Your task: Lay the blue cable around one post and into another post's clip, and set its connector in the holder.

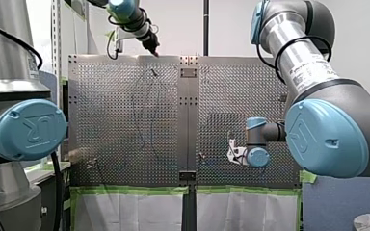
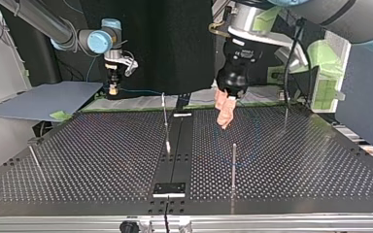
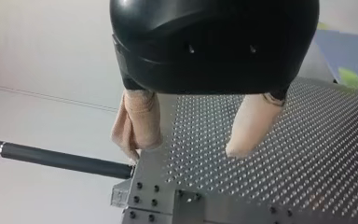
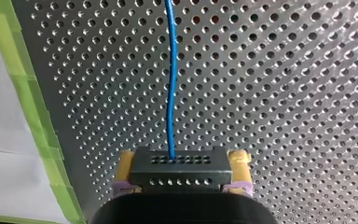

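Here, connector (image 4: 179,168) clamped between right fingers (image 4: 240,161), blue cable (image 4: 170,79) running ahead, left fingers (image 3: 251,126) apart.

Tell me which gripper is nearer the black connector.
Right. My right gripper clamps the connector between its yellow pads; my left gripper hangs open and empty over the opposite edge of the table, well away.

I am reading two marks only: a turned UR logo on the blue joint cap (image 1: 29,130) of each arm (image 1: 5,57). Print on the silver tube (image 1: 298,53) of my right arm (image 1: 347,96) is showing too small to read.
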